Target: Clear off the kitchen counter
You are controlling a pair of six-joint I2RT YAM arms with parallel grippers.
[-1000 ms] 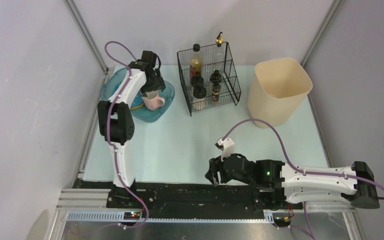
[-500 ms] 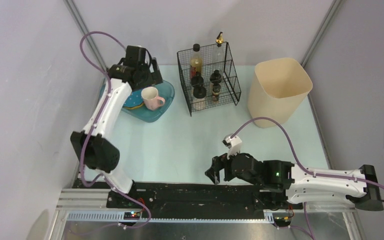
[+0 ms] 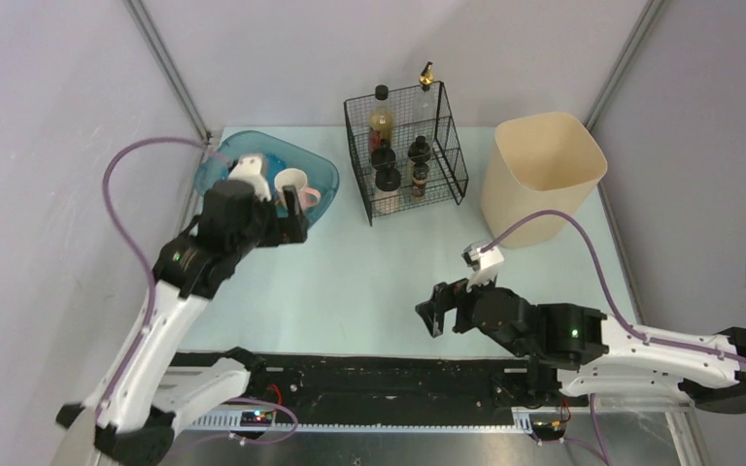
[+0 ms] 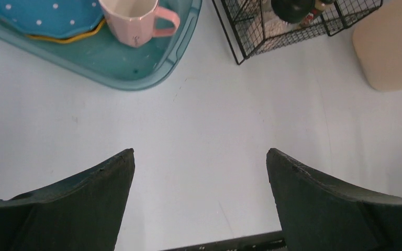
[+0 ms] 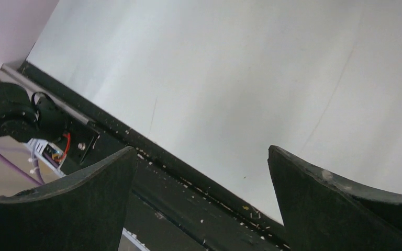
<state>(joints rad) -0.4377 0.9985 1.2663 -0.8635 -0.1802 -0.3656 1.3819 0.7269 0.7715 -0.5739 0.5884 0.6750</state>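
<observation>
**Both grippers spread wide, nothing in either**

Here's the kitchen counter (image 3: 369,272), a pale mint-blue slab lying flat ahead of the two arm bases, with the black front rail (image 3: 369,369) along its 6 o'clock edge. Up at 10 o'clock on the counter sits the teal tub (image 4: 112,63). A pink mug (image 4: 133,18) stands upright in it, just beside a blue dotted plate (image 4: 47,13). At 12 o'clock is the wire basket (image 3: 452,146), with bottles (image 3: 381,116) standing inside. Over at 2 o'clock is the beige bin (image 3: 525,209), well apart from the tub.

Now the arms. The left gripper (image 4: 200,151) hangs over the counter at about 9 o'clock, by the tub's near edge. Its jaws are spread wide and only bare counter shows between them. The right gripper (image 5: 201,149) is raised at 5 o'clock, close to the front rail and pointing toward 9 o'clock. Its jaws are also wide apart and hold nothing, and its wrist view shows rail and counter in the gap.
</observation>
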